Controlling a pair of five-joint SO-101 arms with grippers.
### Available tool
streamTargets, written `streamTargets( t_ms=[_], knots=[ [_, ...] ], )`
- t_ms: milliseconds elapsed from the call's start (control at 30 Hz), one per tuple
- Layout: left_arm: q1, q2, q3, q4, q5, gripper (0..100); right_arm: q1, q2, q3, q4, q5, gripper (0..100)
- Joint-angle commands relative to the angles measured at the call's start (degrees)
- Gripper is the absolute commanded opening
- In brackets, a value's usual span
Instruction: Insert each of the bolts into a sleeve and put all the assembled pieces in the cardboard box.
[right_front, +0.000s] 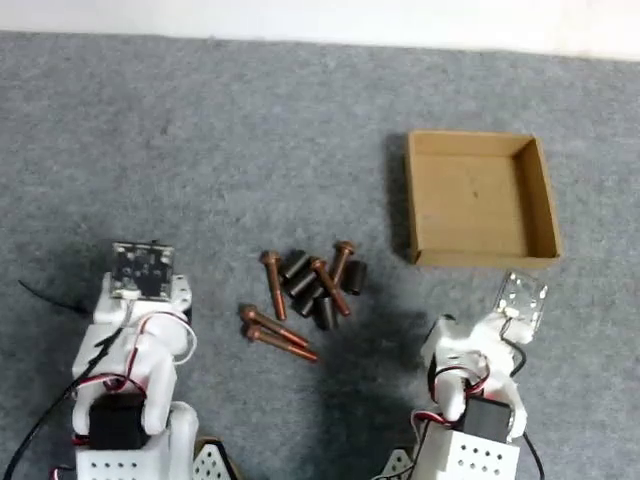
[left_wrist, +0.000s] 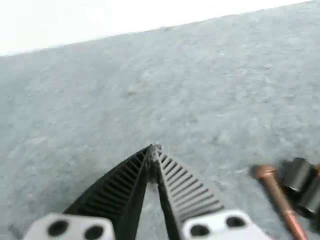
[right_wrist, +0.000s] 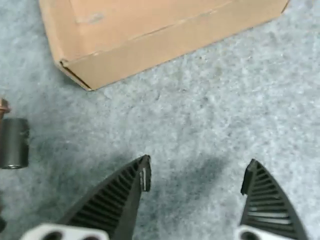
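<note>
Two arms (right_front: 140, 345) (right_front: 478, 375), five bolts (right_front: 272, 287) (right_front: 330, 288) (right_front: 341, 262) (right_front: 272, 326) (right_front: 285, 344), one cardboard box (right_front: 485, 259)

1. You'll see copper-brown bolts (right_front: 331, 288) at the centre of the high view.
2. The sleeves (right_front: 355, 277) mixed among them are dark grey, almost black.
3. Your cardboard box (right_front: 485, 258), at upper right, is plain tan.
4. The table (right_front: 200, 150) is a speckled grey.
5. Your left arm (right_front: 140, 350) and right arm (right_front: 470, 360) are white, with black motors and red wires.
6. The left gripper (left_wrist: 154, 150) and right gripper (right_wrist: 198, 167) are black with a ribbed pattern, on white bases.
</note>
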Motion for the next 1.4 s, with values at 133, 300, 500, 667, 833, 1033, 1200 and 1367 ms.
streamTargets(
  t_ms=[133,300,500,667,833,1033,1200,1367],
  knots=[
    [3.03,21.14,-6.37,-7.30,0.79,1,1.01,-0.66,7.25,-1.36,0.62,27.9],
    [3.03,44.09,-13.67,-9.05,6.07,1,1.10,-0.48,7.43,-5.85,0.53,27.9],
    [1.63,57.10,-12.35,-16.09,7.56,1,3.91,-0.57,7.60,-9.54,0.26,27.9],
    [1.45,57.63,-12.00,-17.67,7.56,1,4.44,-0.31,4.70,-6.11,0.88,27.7],
    [0.75,57.63,-12.00,-17.67,7.56,1,2.51,-0.13,-8.66,-0.75,7.65,18.7],
    [-1.27,57.98,-11.91,-18.81,7.65,1,-10.95,-0.13,-9.45,-2.51,7.47,18.1],
    [-1.01,57.98,-11.91,-18.90,7.65,1,-18.68,3.03,-11.56,-6.46,2.55,18.1],
    [-1.01,57.98,-11.91,-18.90,7.65,1,-24.57,22.37,-20.00,-11.47,0.62,18.1]
  ],
)
